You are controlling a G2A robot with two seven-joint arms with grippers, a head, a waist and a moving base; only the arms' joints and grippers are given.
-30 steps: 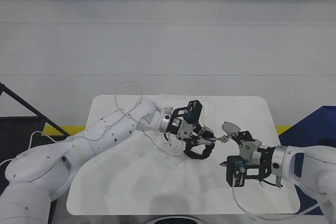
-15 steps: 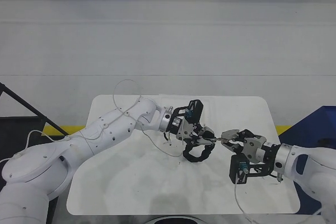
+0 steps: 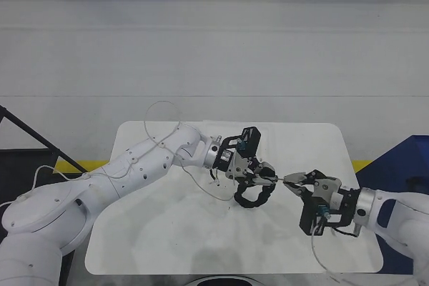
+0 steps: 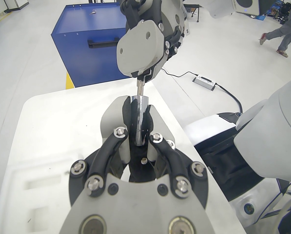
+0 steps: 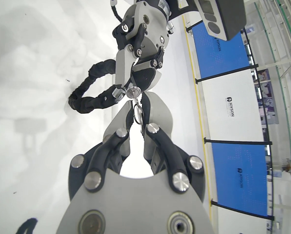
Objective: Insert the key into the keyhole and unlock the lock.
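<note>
Black, fabric-sleeved cable lock (image 3: 249,198) droops in a loop over the white table (image 3: 150,236), hanging from the left gripper (image 3: 263,174). That gripper's jaws are pressed onto the lock's shiny silver metal cylinder (image 4: 141,120) and hold it above the table, with its round keyhole face (image 5: 133,91) turned toward the right arm. Just right of that face lies the small silver metal key (image 4: 140,88). Its long axis lines up with the cylinder's, and its tip is at or just inside the keyhole; how deep, I cannot tell. Farthest right, the right gripper (image 3: 297,180) pinches the key's head between closed jaws. What remains looks like a straight push along that shared axis, then a twist.
</note>
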